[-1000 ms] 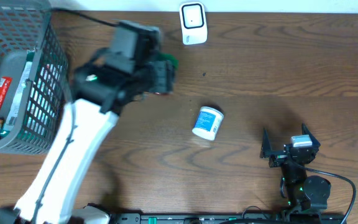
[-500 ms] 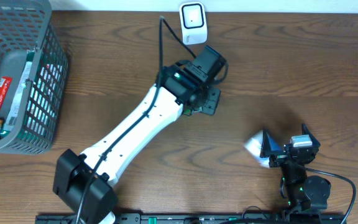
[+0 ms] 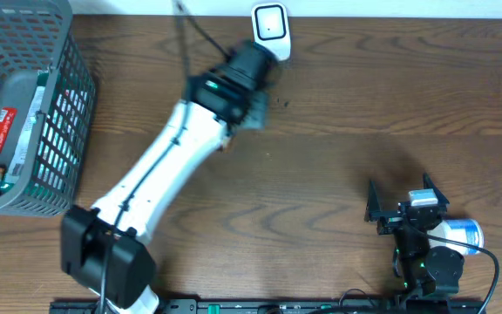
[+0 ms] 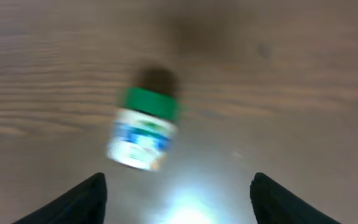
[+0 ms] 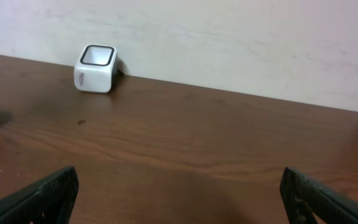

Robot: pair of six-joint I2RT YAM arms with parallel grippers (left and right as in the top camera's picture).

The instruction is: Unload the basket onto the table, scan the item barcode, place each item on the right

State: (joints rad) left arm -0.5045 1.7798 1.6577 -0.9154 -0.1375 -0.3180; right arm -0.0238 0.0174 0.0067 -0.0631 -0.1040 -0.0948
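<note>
On table [image 4: 303, 68], green-capped bottle [image 4: 143, 134] lies beyond left tool [image 4: 178, 183].

left arm [image 3: 168, 166] moving above the table, white jar [image 3: 462, 233] now beside the right arm [image 3: 421, 253]

The green-capped bottle [image 4: 143, 127] is blurred, label unreadable; the right arm [image 3: 421, 253] half hides the white jar [image 3: 460, 234].

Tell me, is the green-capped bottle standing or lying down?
Lying down: the bottle shows its label side, cap at one end, on the table.
</note>
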